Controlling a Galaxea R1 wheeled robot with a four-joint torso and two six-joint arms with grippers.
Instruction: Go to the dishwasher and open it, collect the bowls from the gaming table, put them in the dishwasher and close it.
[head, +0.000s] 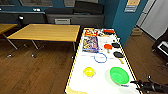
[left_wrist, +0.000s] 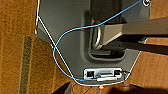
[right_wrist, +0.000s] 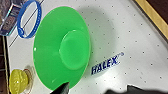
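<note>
Large bright green round plastic bowl (head: 119, 75) upright on long white-topped gaming table (head: 100, 82), at ten o'clock just beside right gripper (head: 139, 85), the nearer one; fingers spread, empty. Small yellow bowl (head: 89, 72) farther left.

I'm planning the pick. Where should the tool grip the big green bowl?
Probably on the green bowl rim nearest the right tool, coming from the table's near right edge. The bowl sits upright and open, so its thin flared lip can go between the fingers.

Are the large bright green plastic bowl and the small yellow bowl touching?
Apart. The head view shows bare white tabletop between the large bright green plastic bowl and the small yellow bowl.
</note>
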